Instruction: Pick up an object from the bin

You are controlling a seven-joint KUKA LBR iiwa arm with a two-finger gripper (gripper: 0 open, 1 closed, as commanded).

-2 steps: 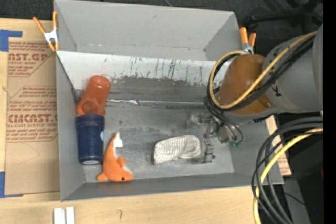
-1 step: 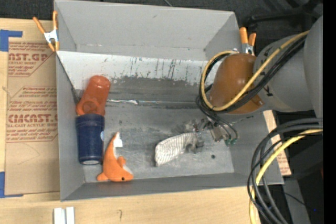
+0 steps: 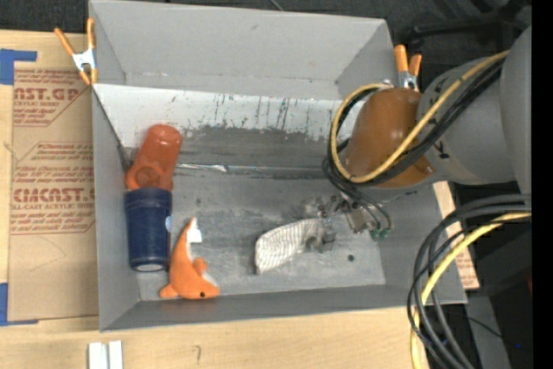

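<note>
Four things lie in the bin (image 3: 233, 47). The gripper (image 3: 327, 234) sits at the right end of the white wad (image 3: 281, 248), front centre (long axis runs leftward); open or closed, cannot tell.

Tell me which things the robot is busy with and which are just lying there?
Busy with: gripper; white patterned bundle, its right end at the gripper.
Just lying there: orange fish, dark blue cup, orange cylinder, all by the bin's left wall.
</note>
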